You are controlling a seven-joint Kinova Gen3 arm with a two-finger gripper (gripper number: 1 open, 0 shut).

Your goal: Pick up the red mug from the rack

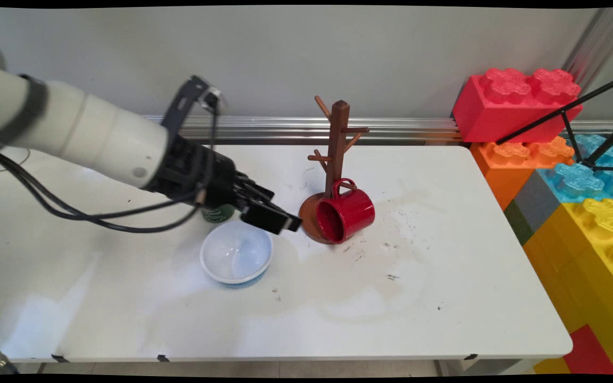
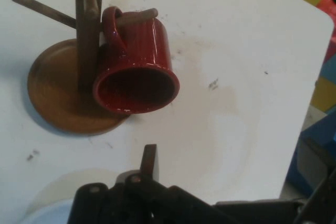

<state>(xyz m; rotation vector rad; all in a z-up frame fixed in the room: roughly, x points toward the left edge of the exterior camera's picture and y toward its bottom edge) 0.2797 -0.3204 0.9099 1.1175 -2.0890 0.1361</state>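
Gripper [image 1: 285, 223], fingers open, holds nothing visible, above bowl [image 1: 236, 259] (white, empty); red mug [image 1: 345, 214] hangs on mug tree [image 1: 337, 154] at its 3 o'clock.

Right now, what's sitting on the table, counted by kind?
Mug trees: 1, wooden mug tree
Mugs: 1, red mug, hung by its handle on a low peg
Bowls: 1, white bowl
Containers: 1, green container, mostly hidden behind the gripper
Total: 4
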